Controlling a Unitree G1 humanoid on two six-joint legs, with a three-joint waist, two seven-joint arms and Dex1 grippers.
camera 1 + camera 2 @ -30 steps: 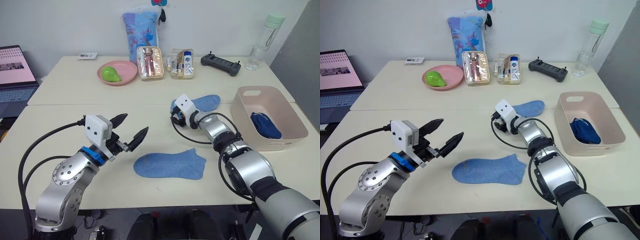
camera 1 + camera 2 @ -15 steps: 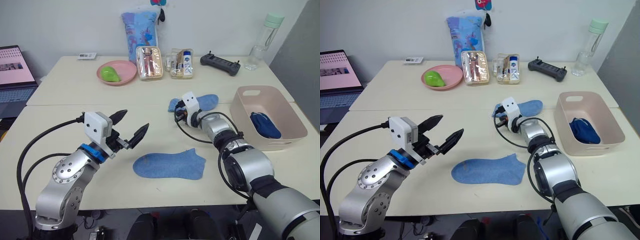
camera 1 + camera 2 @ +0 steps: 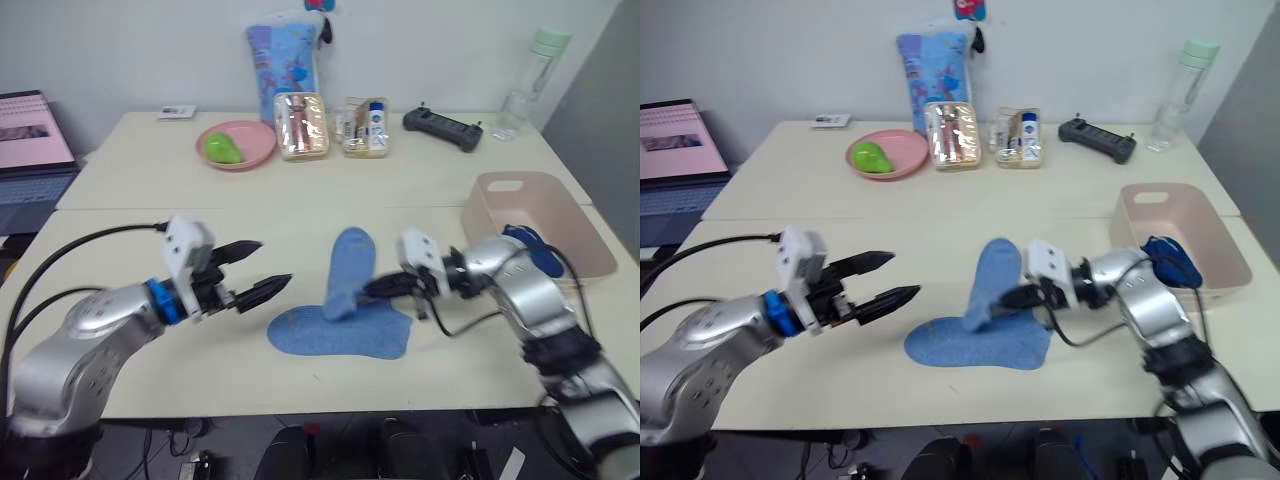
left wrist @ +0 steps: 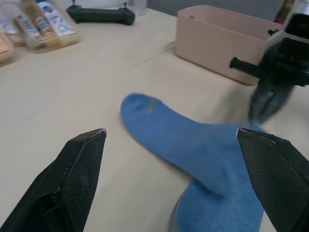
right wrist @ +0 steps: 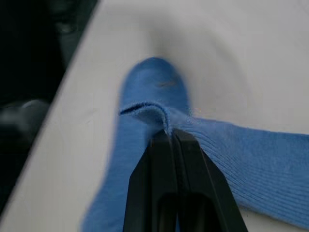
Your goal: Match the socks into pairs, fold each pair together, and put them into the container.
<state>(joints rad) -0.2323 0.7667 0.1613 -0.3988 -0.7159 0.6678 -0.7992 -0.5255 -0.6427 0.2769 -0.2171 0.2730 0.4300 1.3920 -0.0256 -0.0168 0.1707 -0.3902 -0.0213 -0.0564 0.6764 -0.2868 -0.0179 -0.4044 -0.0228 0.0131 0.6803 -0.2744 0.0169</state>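
Observation:
My right gripper is shut on a sky blue sock, holding it draped and partly raised just above the table. Its lower end touches a second sky blue sock that lies flat near the front edge. In the right wrist view the black fingers pinch the sock's cuff. To the left, my left gripper is open with nothing in it, pointing toward the flat sock. The pale pink container stands at the right and holds a dark blue sock.
Along the back of the table stand a pink plate with a green object, two clear pouches, a blue patterned bag, a black controller and a bottle. A laptop sits at the far left.
The right gripper has carried the far sky blue sock from the table's middle toward the front, onto the flat sock. The left arm has turned a little, its gripper still open.

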